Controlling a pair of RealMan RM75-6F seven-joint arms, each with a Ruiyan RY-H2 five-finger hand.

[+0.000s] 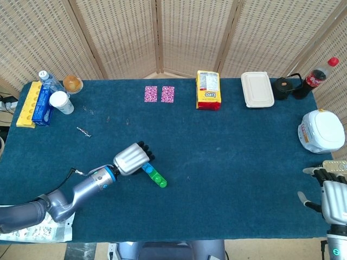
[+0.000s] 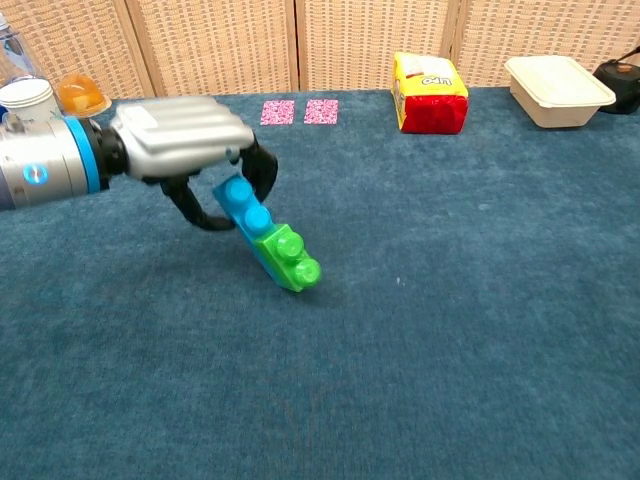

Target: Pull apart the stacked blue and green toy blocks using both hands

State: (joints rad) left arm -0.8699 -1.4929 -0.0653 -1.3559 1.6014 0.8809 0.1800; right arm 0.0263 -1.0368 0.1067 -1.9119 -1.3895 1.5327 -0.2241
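Woven cane screens closed off the back, and a dark blue felt surface (image 1: 233,151) carried everything. The stacked pair sat around 7 o'clock from the middle of the surface, lifted and tilted: the blue plastic toy block (image 2: 243,206) was up in the left hand (image 2: 180,150), and the green plastic toy block (image 2: 290,256) hung off its lower end, pointing down toward 4 o'clock in the chest view. Whether the green end was brushing the felt or clear of it, I couldn't tell.

Left fingers (image 2: 262,172) were curled around the blue block with the thumb coming up underneath, so it was pinched from both sides. The forearm came in low from 8 o'clock, back of the hand facing up.

The right hand (image 1: 335,190) sat way off at the surface's 4 o'clock edge, nowhere near the blocks, fingers loosely apart with nothing in them.

My guess: hard, light, slick plastic, stuck only by stud friction, so they'd probably snap apart suddenly. The free green end looked like the obvious spot for the other hand, gripped on its flat sides.
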